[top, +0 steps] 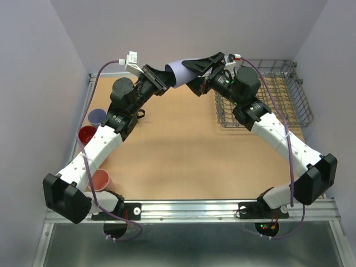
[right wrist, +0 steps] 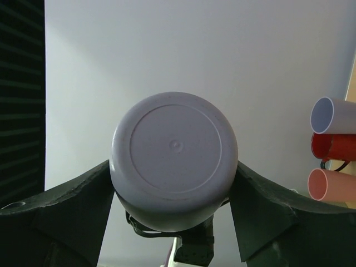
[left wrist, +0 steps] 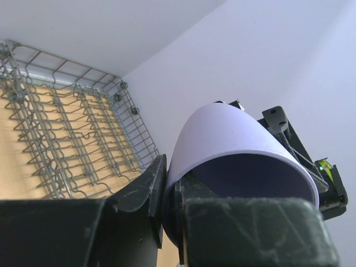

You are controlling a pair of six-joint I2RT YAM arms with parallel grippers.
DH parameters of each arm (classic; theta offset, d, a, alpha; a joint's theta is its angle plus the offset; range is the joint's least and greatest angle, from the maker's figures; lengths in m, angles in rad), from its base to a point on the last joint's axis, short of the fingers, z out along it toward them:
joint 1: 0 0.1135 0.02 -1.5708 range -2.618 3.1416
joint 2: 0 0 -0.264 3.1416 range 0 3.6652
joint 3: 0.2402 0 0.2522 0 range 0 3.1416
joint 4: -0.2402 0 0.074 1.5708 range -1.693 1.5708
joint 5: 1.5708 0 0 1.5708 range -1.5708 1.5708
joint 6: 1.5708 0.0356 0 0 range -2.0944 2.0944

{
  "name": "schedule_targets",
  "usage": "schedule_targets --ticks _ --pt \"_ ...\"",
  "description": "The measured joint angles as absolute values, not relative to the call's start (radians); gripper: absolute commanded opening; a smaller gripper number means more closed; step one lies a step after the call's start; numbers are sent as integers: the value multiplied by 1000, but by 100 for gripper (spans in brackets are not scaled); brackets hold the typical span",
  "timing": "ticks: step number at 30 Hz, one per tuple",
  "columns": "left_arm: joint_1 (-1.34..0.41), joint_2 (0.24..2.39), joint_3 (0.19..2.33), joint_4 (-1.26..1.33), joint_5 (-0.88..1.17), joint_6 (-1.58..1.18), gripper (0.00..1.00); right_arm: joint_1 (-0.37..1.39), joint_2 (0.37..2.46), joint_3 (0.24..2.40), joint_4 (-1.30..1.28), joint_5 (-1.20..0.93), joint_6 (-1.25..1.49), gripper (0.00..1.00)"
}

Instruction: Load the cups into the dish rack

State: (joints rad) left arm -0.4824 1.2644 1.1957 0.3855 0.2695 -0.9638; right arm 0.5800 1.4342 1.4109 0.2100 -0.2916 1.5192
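You are looking down on a tan board table (top: 167, 150), with pale grey-lilac walls behind it and a metal rail (top: 189, 210) along its near edge.

At 12 o'clock, raised above the table's far edge, a lavender cup (top: 181, 71) lies on its side between both arms. Your left gripper (top: 167, 79) is clenched on the cup's rim, one finger (left wrist: 139, 194) outside the wall and the other inside. Your right gripper (top: 189, 75) grasps the cup's other end. Seen from the right wrist, its fingers (right wrist: 83, 194) press on either side of the base. That base shows a moulded ring and a small centre dot (right wrist: 176, 146).

The dish rack (top: 300, 100), a grey wire basket, sits at 2 o'clock against the right wall.

At 9 o'clock three more cups stand upright along the table's left edge. Farthest is a second lavender cup (top: 97, 115), then a red cup (top: 87, 133), and nearest a pink cup (top: 100, 179).

A white tag (top: 132, 57) hangs on the left arm's cable; its print is too small to read.
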Motion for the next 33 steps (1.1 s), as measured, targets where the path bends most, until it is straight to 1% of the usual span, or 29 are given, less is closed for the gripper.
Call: schedule_targets --ticks 2,3,5,6,7,8,9,10,11,12,14,17,21,28,33 --pt "-489 1264 1196 382 247 -963 0 580 1437 1411 210 -288 1517 70" --pt "-491 1264 1196 382 240 -963 0 581 1437 1411 210 -284 1516 63" --pt "-495 1262 1196 380 227 -962 0 582 1437 1411 210 -278 1515 52" --pt "-496 1261 1196 377 223 -960 0 583 1437 1411 210 -274 1514 40" --pt "-497 1260 1196 376 221 -959 0 584 1437 1411 210 -272 1514 34" --pt "-497 1260 1196 374 223 -957 8 584 1438 1411 210 -270 1512 30" --pt "-497 1260 1196 372 224 -953 16 584 1438 1411 210 -269 1507 21" --pt "-497 1260 1197 368 224 -950 36 584 1440 1411 210 -269 1505 16" --pt "-496 1260 1201 358 224 -944 46 584 1442 1412 212 -269 1504 13" --pt "-495 1261 1208 343 226 -939 52 584 1445 1412 213 -269 1499 6" --pt "-496 1261 1227 288 228 -897 62 582 1452 1413 217 -269 1489 1" --pt "-498 1262 1261 199 224 -849 69 558 1460 1413 216 -277 1475 0" --pt "-490 1245 1271 104 209 -788 74 480 1459 1413 214 -287 1461 0" --pt "-469 1178 1262 -31 167 -712 77 296 1463 1430 155 -314 1385 1" --pt "-468 1129 1242 -111 141 -668 78 164 1509 1542 30 -337 1214 0"
